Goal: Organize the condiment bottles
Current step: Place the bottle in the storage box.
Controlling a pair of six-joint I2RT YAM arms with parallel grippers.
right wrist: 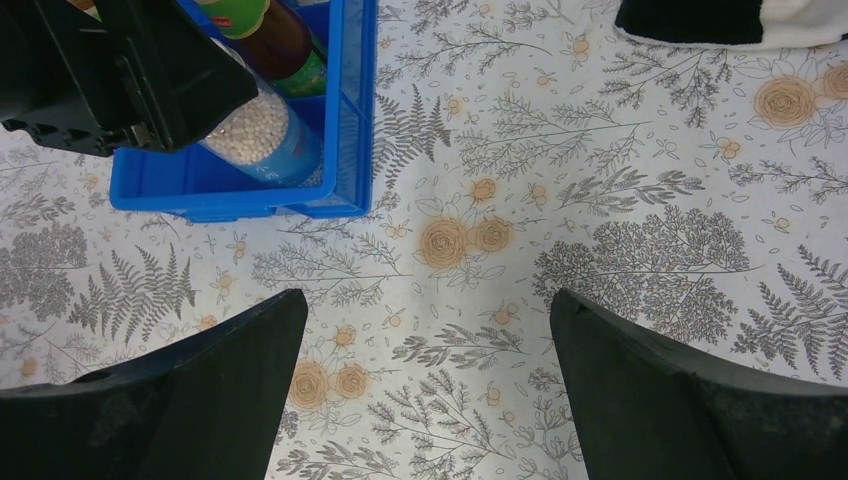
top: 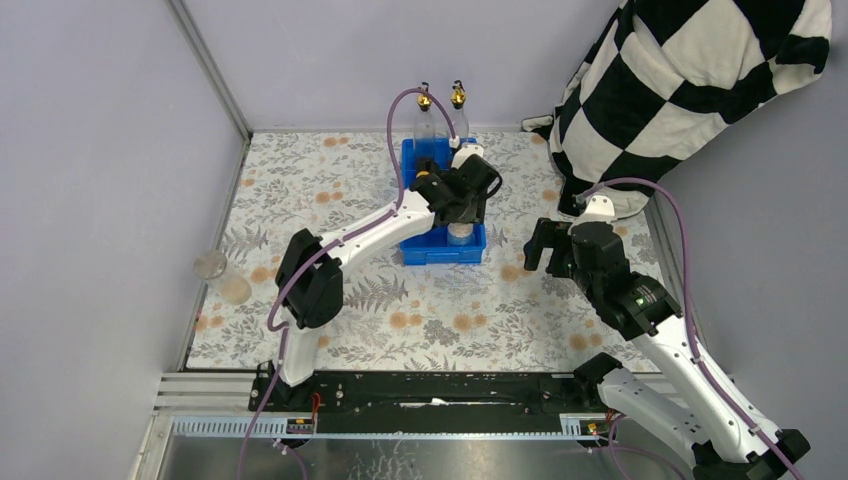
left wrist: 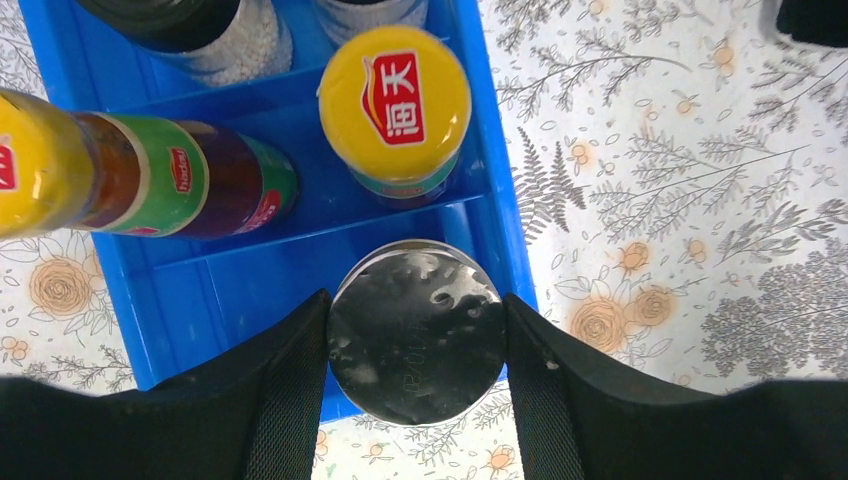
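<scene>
The left tool (left wrist: 415, 305) is clamping the clear round silver-lidded jar (left wrist: 415, 350), which is standing upright directly beneath it in the blue plastic divided tray's (left wrist: 190, 295) nearest compartment; the right tool (right wrist: 428, 300) is hanging wide open, well apart.

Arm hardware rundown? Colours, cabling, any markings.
Both arms match: left arm and right arm have white links with black joint housings. A purple cable runs along each. End effector fingers are plain black wedges. Small green light on the right arm. No markings readable.
</scene>
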